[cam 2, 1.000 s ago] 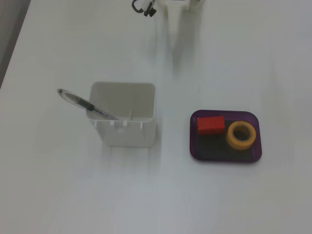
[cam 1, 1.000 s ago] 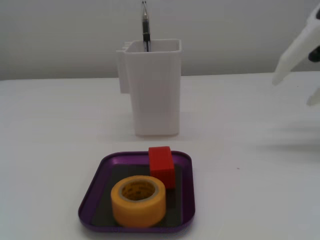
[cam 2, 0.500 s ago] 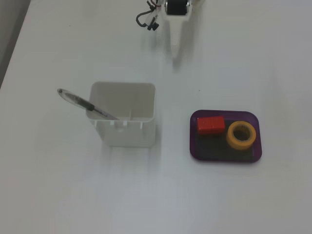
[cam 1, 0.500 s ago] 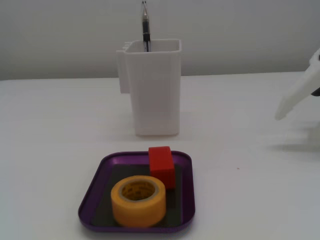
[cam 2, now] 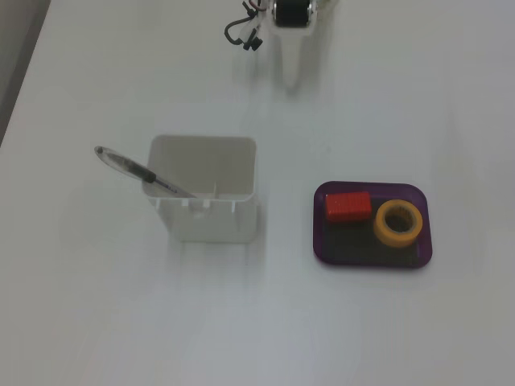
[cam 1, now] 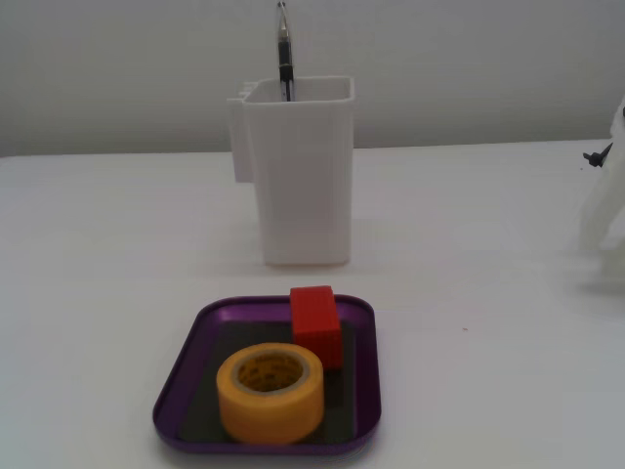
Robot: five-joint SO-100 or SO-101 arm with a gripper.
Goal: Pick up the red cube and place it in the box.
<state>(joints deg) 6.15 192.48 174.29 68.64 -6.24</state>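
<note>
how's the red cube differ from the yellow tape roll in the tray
The red cube is a solid, flat-sided block; the yellow tape roll is a round ring with an open centre. The cube is smaller than the roll. Both rest inside the purple tray, close together.

The red cube (cam 1: 315, 322) lies inside the shallow purple box (cam 1: 182, 366), by its rim.

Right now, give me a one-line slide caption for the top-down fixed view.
Red cube and yellow tape roll in the purple tray; pen in white container; gripper away.
</note>
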